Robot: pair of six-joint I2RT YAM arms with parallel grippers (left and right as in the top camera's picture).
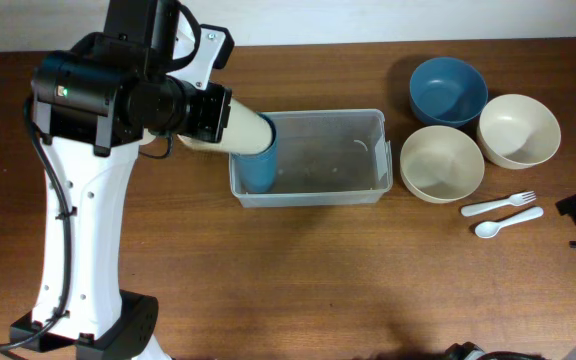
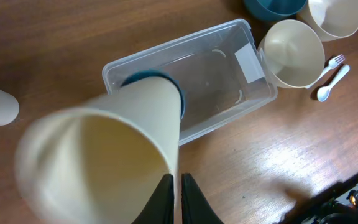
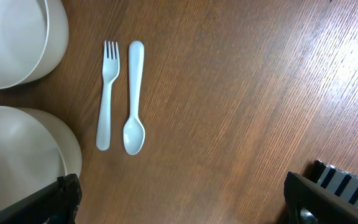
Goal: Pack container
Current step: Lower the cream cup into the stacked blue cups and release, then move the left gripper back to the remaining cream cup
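my left gripper pinched shut on a cream cup, its far end in a blue cup at the left end of the clear container, mid-counter, blue bowl and two cream bowls crowding its right side, fork and spoon near those, right gripper wide open above the brown wood counter

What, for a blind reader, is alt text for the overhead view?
The left gripper holds a cream cup, nested in a blue cup, at the left end of the container. Three bowls, a fork and a spoon lie right of it.
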